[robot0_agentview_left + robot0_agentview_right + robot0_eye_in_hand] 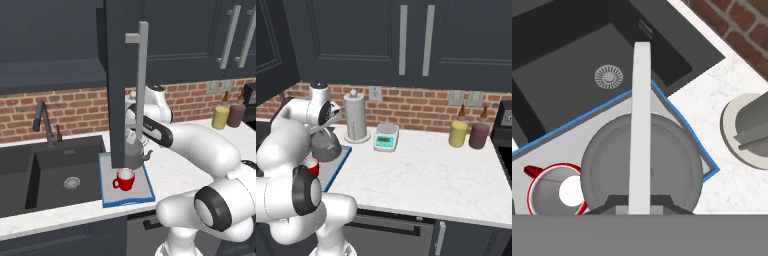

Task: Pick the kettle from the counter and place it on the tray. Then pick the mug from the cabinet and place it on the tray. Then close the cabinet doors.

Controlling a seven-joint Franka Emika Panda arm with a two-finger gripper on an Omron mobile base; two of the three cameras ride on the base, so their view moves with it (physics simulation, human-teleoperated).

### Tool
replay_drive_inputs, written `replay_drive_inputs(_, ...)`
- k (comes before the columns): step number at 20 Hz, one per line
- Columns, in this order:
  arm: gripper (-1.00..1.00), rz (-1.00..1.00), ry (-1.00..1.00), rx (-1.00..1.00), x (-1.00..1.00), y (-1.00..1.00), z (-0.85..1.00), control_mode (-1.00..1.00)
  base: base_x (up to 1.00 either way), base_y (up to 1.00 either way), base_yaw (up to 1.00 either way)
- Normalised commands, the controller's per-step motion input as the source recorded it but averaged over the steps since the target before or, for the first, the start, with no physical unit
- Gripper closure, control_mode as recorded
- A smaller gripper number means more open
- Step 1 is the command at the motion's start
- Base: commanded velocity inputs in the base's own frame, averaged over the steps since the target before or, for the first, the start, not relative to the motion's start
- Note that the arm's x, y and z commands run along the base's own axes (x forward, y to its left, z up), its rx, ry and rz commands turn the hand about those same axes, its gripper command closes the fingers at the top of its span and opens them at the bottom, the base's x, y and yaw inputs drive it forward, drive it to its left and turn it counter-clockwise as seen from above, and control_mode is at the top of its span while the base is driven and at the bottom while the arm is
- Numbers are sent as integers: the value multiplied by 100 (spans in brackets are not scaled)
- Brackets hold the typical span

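- The left base view shows the black sink [60, 175] with its faucet [44, 120] at far left, set into the white counter [170, 170].
- Just right of the sink, the blue-rimmed tray [145, 187] lies on the counter. It carries the red mug [125, 179] at the front and the dark grey kettle [135, 156] behind it.
- The mug stands upright, handle toward the sink. The kettle spout points right.
- An open cabinet door [120, 90], edge-on, hangs in front of the tray. Its silver bar handle [141, 80] runs vertically.
- The hand view looks straight down: the kettle's own handle [640, 125] crosses the round kettle [662, 165], with the mug [554, 192] beside it and the sink drain [608, 76] beyond the tray [682, 130].
- The gripper [641, 207] fingers sit at the base of the kettle's handle, jaws narrowed tight; whether they clamp it cannot be told.
- The right base view adds the paper-towel roll [355, 117], a kitchen scale [386, 137], and a yellow bottle [458, 131] and a dark bottle [479, 133] further right.
- No legible writing appears.
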Motion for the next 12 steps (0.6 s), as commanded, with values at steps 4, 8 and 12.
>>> replay_drive_inputs(4, 100, 1, 0, 0, 3, 20, 0, -100, 0, 0, 0)
replay_drive_inputs(8, 100, 1, 0, 0, 0, 8, -1, -100, 0, 0, 0)
replay_drive_inputs(12, 100, 0, 0, 0, 0, 0, -9, -100, 0, 0, 0)
